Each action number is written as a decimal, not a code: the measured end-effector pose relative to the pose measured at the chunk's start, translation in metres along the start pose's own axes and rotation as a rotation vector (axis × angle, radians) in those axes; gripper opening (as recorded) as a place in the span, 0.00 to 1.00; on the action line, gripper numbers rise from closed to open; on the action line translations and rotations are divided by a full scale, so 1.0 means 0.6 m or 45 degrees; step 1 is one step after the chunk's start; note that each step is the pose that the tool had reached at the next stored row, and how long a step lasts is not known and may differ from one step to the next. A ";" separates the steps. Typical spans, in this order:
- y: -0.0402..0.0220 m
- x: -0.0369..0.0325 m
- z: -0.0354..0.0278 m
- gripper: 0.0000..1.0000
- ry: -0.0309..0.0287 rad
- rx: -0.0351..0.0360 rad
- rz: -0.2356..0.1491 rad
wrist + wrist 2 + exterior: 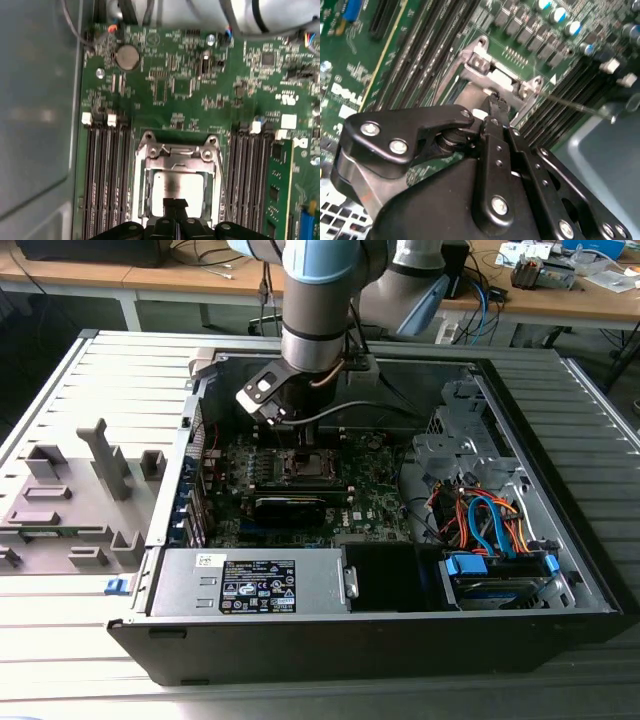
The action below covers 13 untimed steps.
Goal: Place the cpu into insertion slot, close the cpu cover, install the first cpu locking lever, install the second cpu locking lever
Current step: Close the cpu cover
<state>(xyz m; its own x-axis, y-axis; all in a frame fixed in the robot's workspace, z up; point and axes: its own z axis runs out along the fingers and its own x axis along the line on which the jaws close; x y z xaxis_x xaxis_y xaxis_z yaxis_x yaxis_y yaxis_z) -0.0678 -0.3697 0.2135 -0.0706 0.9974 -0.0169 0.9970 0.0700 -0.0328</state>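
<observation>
**Metal, lacquer and matt black**

The cpu [177, 186] has a pale, smooth metal top with a soft satin sheen. The cover [175, 159] around it is bare silver-grey metal. The board [165, 95] is green with a slightly glossy coating; its round battery [127, 56] is polished metal. The fingers [169, 206] are matt black, with bright metal screws [499, 204] in the second wrist view. The surface [130, 370] is grey and ribbed; the cables [490, 520] wear glossy orange and blue plastic.

Ribbed grey surface [60, 380] bearing an open computer case [380, 640].
Case beneath the tool [304, 448]; grey moulded fixture [62, 505] well apart, toward the exterior view's left.
</observation>
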 end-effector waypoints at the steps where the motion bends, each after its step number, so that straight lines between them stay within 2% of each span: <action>1: -0.003 0.000 0.002 0.11 0.0000 0.0000 0.000; 4: -0.010 0.001 0.009 0.11 -0.0032 0.0002 0.000; 7: -0.011 0.001 0.011 0.11 -0.0081 0.0008 0.000; 13: -0.011 0.001 0.009 0.11 -0.0087 0.0005 0.000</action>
<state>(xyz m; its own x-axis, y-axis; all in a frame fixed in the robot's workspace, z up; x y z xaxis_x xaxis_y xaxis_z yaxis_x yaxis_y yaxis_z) -0.0743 -0.3696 0.2082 -0.0706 0.9972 -0.0237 0.9970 0.0698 -0.0332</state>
